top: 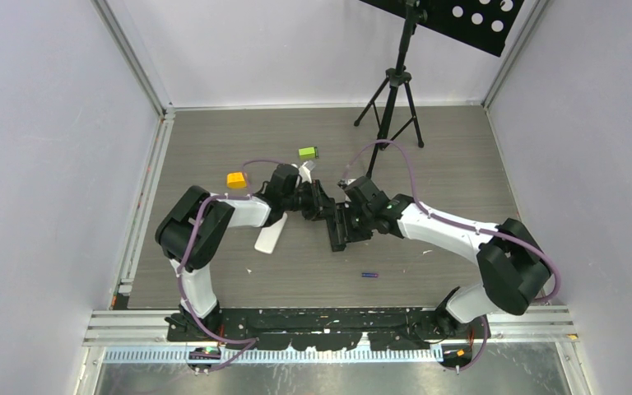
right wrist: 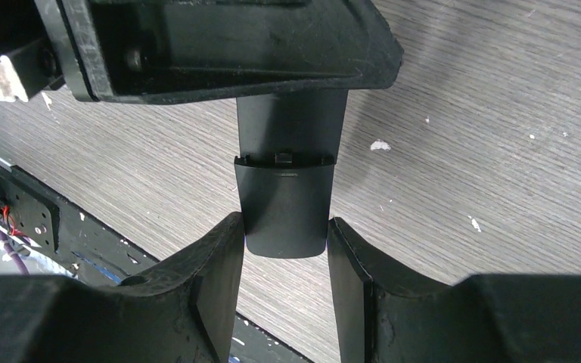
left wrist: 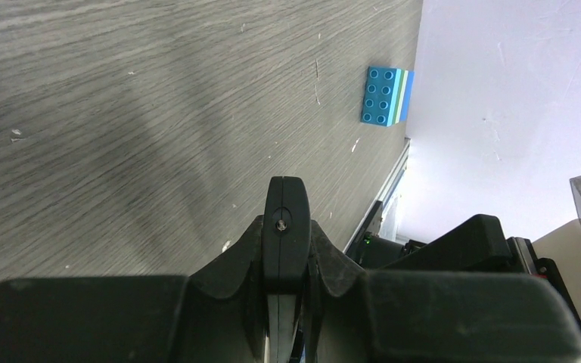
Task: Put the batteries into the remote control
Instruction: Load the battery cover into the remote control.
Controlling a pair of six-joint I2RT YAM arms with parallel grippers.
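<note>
Right arm (top: 448, 229): reaching in from its side, elbow bending, wrist pointing at the left gripper.
Left arm (top: 230, 212): stretching inward to meet it.
Remote control (right wrist: 291, 128): black, hanging between the two tools.
Left gripper (left wrist: 286, 227): clamping tight on the remote control's thin edge.
Right gripper (right wrist: 284, 231): jaws flanking the battery cover (right wrist: 284, 200); I cannot tell whether they are pressing it.
Blue-purple battery (top: 369, 275): lying loose, base-side of the right gripper, well apart.

You've got bright, even overhead light up top, only faint soft shadows on the table (top: 313, 271), while both wrist views go soft and dark along the bottom edge, woodgrain crisp.
</note>
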